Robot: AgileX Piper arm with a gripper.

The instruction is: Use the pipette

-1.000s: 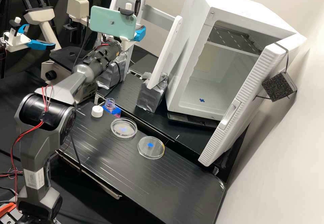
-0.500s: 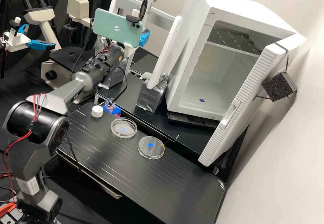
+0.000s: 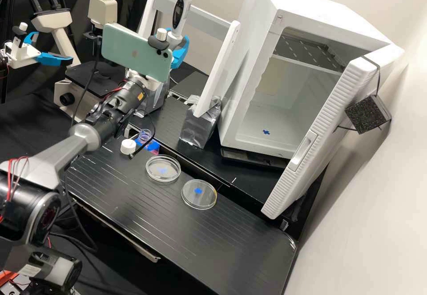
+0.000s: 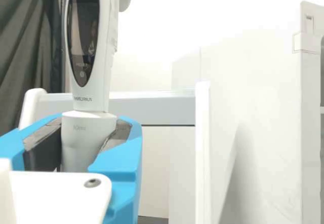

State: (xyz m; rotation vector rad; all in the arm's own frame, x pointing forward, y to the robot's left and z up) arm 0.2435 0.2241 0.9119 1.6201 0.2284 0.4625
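The gripper (image 3: pixel 180 51) is at the back of the bench, partly behind the green phone, shut on the pipette (image 3: pixel 178 14). The white and grey pipette stands nearly upright above the blue fingers, its red-topped end up, in front of the white rack (image 3: pixel 195 17). In the wrist view the gripper (image 4: pixel 87 138) has its dark pads on both sides of the pipette (image 4: pixel 91 102), just below its dark display; its lower end is hidden. An uncapped bottle (image 3: pixel 145 136) with pink liquid stands by the bench step, beside its white cap (image 3: pixel 128 146).
Two clear dishes (image 3: pixel 163 168) (image 3: pixel 199 194) lie on the black bench (image 3: pixel 191 241). The white incubator (image 3: pixel 253 32) stands with its door open at the right. A microscope (image 3: pixel 84 81) is left of the arm, and a black cable hangs near the bottle.
The arm has drawn back toward the near left, and the gripper has shifted slightly with the pipette in it. More of the pipette shows above the phone. The hanging cable has swung over the bench.
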